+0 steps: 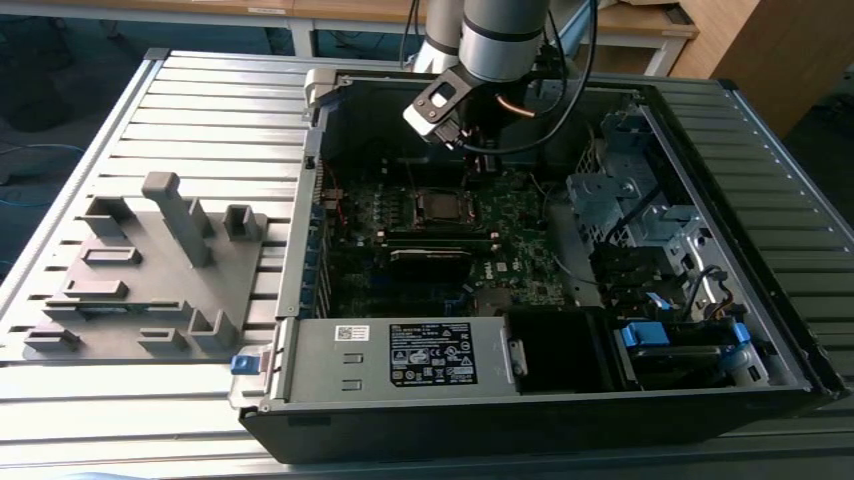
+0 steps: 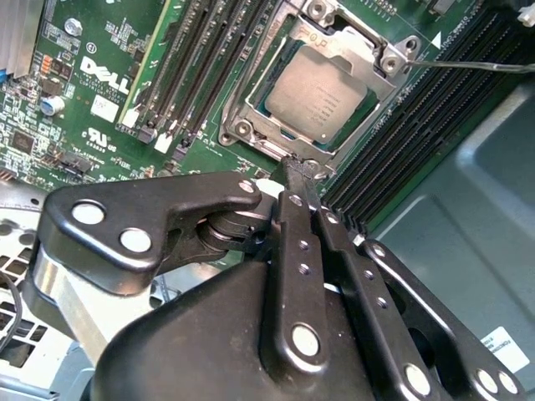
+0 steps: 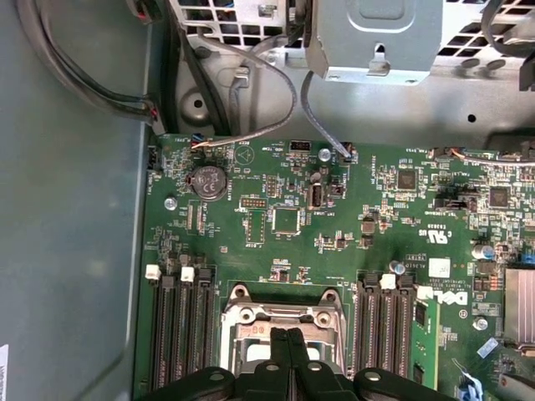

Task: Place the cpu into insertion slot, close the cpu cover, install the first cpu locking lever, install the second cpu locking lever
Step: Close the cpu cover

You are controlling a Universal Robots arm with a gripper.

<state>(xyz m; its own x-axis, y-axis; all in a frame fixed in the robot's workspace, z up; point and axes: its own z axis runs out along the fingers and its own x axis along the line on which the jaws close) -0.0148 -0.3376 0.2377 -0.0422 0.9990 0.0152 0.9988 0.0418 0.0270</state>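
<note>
One cpu (image 2: 322,92) lies seated in the insertion slot (image 2: 251,134), with the cpu cover (image 2: 380,71) down around it. Fingers of the gripper (image 2: 299,171) are pressed together, tips at the slot's edge, nothing visible between them

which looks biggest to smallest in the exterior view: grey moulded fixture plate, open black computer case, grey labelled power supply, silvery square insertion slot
1. open black computer case
2. grey moulded fixture plate
3. grey labelled power supply
4. silvery square insertion slot

Logo print on motherboard (image 2: 92,134); faint print on cpu (image 2: 322,92); labels on power supply (image 1: 310,360).
</note>
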